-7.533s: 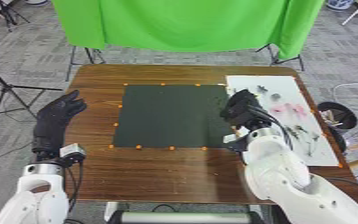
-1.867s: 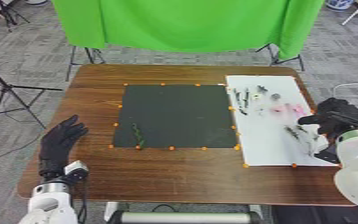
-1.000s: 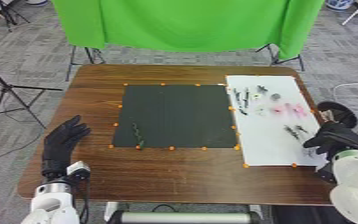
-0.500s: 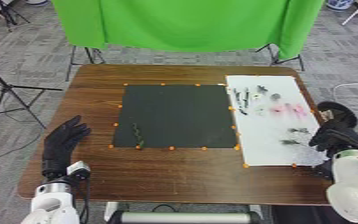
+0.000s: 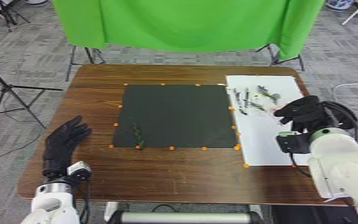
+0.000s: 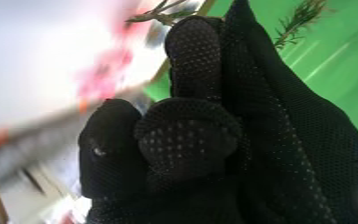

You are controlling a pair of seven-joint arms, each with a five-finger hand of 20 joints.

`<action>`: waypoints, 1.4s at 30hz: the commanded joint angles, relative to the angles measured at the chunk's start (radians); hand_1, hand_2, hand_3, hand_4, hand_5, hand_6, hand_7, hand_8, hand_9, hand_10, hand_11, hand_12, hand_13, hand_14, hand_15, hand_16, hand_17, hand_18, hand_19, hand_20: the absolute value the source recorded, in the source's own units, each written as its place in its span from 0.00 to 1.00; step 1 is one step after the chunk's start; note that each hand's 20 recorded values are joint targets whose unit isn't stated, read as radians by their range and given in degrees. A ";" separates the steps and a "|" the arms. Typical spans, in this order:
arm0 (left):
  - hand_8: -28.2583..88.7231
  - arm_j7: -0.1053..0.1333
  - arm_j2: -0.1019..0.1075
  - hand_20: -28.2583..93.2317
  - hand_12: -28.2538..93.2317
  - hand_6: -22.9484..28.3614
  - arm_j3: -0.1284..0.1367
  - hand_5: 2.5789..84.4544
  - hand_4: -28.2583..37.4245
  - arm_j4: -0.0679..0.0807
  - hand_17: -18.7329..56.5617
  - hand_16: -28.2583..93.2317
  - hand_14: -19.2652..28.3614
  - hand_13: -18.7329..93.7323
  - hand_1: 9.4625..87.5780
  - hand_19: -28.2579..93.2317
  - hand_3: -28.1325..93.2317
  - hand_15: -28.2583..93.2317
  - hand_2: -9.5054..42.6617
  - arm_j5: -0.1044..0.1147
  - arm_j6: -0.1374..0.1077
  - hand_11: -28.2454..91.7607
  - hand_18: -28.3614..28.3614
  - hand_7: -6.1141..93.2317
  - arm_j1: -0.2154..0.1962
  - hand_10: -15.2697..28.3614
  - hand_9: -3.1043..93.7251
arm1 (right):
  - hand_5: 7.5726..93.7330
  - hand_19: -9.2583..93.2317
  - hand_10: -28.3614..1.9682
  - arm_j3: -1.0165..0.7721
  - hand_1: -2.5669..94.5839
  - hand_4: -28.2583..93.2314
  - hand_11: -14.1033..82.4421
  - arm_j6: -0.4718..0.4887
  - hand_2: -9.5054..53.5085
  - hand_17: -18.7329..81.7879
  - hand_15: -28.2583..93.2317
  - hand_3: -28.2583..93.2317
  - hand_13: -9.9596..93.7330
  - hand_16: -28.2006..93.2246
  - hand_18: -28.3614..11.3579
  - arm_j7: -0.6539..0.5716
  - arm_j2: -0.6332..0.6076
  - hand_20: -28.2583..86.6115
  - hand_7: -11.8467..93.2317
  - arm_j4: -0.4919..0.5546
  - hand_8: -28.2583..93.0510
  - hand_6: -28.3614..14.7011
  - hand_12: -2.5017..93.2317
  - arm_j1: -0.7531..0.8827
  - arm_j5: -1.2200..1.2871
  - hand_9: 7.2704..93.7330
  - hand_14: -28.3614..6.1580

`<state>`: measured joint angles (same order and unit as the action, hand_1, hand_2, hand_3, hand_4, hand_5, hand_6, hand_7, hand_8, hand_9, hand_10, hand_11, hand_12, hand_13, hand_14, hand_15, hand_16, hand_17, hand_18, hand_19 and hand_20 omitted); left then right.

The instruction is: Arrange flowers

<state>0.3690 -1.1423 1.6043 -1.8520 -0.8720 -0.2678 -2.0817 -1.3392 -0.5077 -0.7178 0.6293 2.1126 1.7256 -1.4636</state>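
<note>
Your right hand (image 5: 305, 111) clamps sprigs (image 6: 298, 24) over the white board (image 5: 264, 152). Your left hand (image 5: 60, 145): fingers loosely bent. The black mat (image 5: 177, 114) bears one stem (image 5: 137, 134).

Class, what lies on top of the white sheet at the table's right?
Dark stems lie near the far left of the white sheet. The right hand, holding green sprigs, covers part of its right side; whatever lies beneath cannot be seen there.
</note>
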 commanded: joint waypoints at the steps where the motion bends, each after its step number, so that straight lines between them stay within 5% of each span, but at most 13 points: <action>1: 0.17 -0.020 0.008 0.44 0.34 0.44 -0.008 0.62 0.01 -0.002 0.46 0.23 0.77 0.56 0.17 0.28 0.85 0.45 0.10 -0.007 0.011 0.41 0.71 0.24 -0.011 0.67 0.56 | 0.90 0.97 0.55 0.163 0.62 0.13 0.51 -0.038 0.00 0.94 0.72 0.72 1.00 0.39 0.56 0.018 0.059 0.52 0.32 0.002 0.35 0.54 0.20 -0.199 0.177 1.00 0.75; 22: 0.17 -0.033 0.015 0.44 0.34 0.44 -0.006 0.62 0.02 -0.011 0.46 0.23 0.77 0.56 0.17 0.28 0.85 0.46 0.09 -0.008 0.012 0.41 0.71 0.24 -0.028 0.67 0.56 | 0.90 0.93 0.56 0.683 0.62 0.13 0.48 -0.149 0.00 0.95 0.69 0.72 1.00 0.38 0.57 0.007 0.244 0.51 0.31 -0.118 0.34 0.54 0.20 -0.497 0.268 1.00 0.74; 42: 0.17 -0.046 0.017 0.44 0.34 0.44 -0.021 0.61 0.02 -0.005 0.45 0.23 0.77 0.56 0.17 0.28 0.85 0.46 0.09 -0.010 0.027 0.41 0.71 0.24 -0.017 0.67 0.56 | 0.87 0.88 0.53 0.772 0.61 0.11 0.42 -0.193 0.02 0.95 0.66 0.71 1.00 0.38 0.58 -0.001 0.343 0.53 0.29 -0.223 0.32 0.55 0.19 -0.586 0.332 1.00 0.72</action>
<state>0.3413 -1.1233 1.5929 -1.8615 -0.8788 -0.2554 -2.0866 -0.5761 -0.6836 -0.7175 0.9483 1.8968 1.1603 -1.1458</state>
